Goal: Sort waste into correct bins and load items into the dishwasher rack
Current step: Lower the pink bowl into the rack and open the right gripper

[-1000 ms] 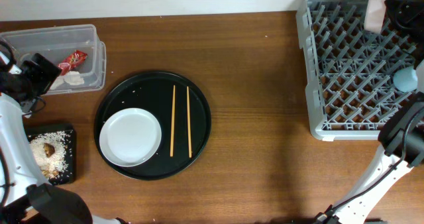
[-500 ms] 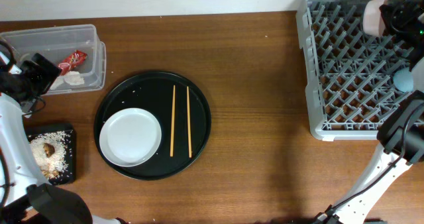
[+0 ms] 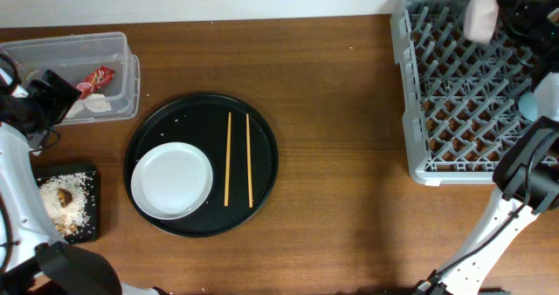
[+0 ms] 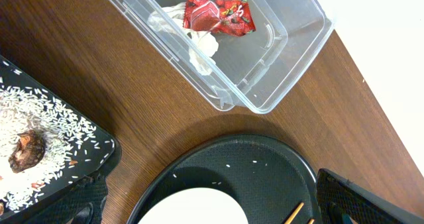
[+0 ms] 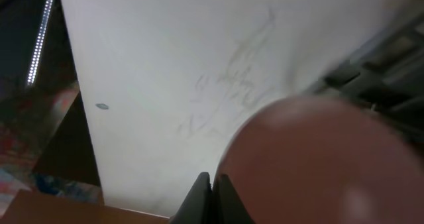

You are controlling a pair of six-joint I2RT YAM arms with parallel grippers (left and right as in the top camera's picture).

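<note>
My right gripper [image 3: 500,17] [image 5: 212,192] is shut on the rim of the small white bowl [image 3: 482,16] [image 5: 318,164], over the far edge of the grey dishwasher rack [image 3: 454,103]. A light blue cup [image 3: 534,103] stands in the rack. My left gripper [image 3: 48,99] [image 4: 218,209] hangs open and empty beside the clear tub [image 3: 122,51] [image 4: 291,71], which holds a red wrapper [image 3: 96,77] [image 4: 218,15] and a tissue [image 3: 94,105] [image 4: 199,48]. The flat black tray [image 3: 93,173] [image 4: 99,144] holds rice [image 3: 61,215] [image 4: 40,114] and a brown lump [image 3: 63,194] [image 4: 26,151].
A large round black tray [image 3: 262,129] [image 4: 265,158] sits at centre left, carrying the white plate [image 3: 171,180] [image 4: 199,212] and two wooden chopsticks [image 3: 229,160] side by side. A few rice grains lie scattered on it. Bare wooden table lies between this tray and the rack.
The right gripper has carried the bowl a little to the left along the rack's far edge. The left arm has stayed still and open.
</note>
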